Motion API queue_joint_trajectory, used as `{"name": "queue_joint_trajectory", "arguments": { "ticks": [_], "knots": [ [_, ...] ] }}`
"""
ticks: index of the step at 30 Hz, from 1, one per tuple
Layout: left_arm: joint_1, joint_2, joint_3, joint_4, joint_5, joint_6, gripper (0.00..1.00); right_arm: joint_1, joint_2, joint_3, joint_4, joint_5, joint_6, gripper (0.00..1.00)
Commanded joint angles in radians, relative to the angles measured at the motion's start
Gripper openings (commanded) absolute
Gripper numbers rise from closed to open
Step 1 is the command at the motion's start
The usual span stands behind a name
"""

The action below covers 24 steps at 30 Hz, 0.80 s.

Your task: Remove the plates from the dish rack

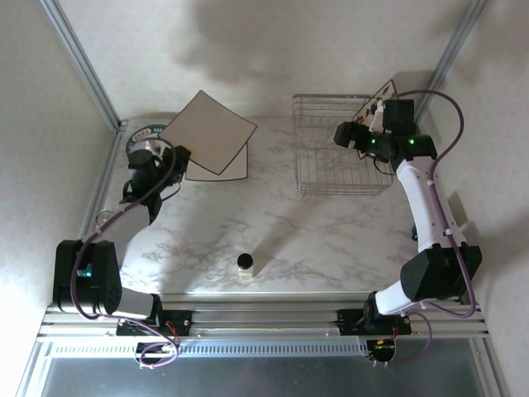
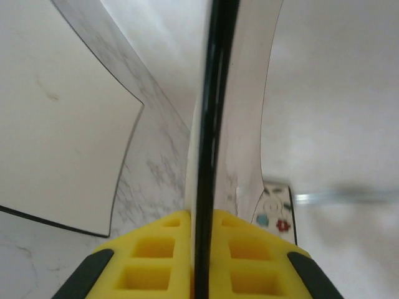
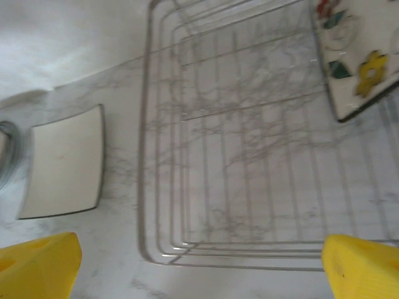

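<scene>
My left gripper (image 1: 157,165) is shut on the dark edge of a square cream plate (image 1: 208,131) and holds it tilted above the table's left side. In the left wrist view the yellow fingers (image 2: 156,255) clamp that plate's black rim (image 2: 211,112) edge-on. A second square plate (image 1: 225,168) lies flat under it, and a round teal-rimmed plate (image 1: 142,136) rests at the far left. The wire dish rack (image 1: 337,157) stands at the right, with a flowered square plate (image 1: 376,101) leaning at its far right end. My right gripper (image 1: 354,136) hovers open over the rack (image 3: 249,156), near the flowered plate (image 3: 358,59).
A small dark-capped jar (image 1: 246,265) stands near the table's front middle. Metal frame posts (image 1: 78,58) run up both back corners. In the right wrist view the flat square plate (image 3: 65,162) lies left of the rack.
</scene>
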Motion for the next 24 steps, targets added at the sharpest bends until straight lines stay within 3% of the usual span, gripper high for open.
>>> {"name": "queue_joint_trajectory", "arguments": {
  "ticks": [1, 6, 13, 18, 24],
  "knots": [
    [-0.018, -0.071, -0.037, 0.29, -0.186, -0.105, 0.0, -0.007, 0.028, 0.058, -0.132, 0.122, -0.063, 0.99],
    [-0.076, -0.062, -0.109, 0.399, -0.371, -0.178, 0.0, -0.008, 0.054, 0.106, -0.149, 0.129, -0.077, 0.99],
    [-0.204, -0.018, -0.112, 0.42, -0.656, -0.272, 0.0, -0.008, 0.07, 0.091, -0.132, 0.119, -0.075, 0.99],
    [-0.272, 0.051, -0.087, 0.406, -0.776, -0.323, 0.0, -0.009, 0.118, 0.153, -0.179, 0.167, -0.11, 0.99],
    [-0.314, 0.163, -0.047, 0.407, -0.829, -0.391, 0.0, -0.036, 0.267, 0.422, -0.32, 0.265, -0.175, 0.99]
  ]
}}
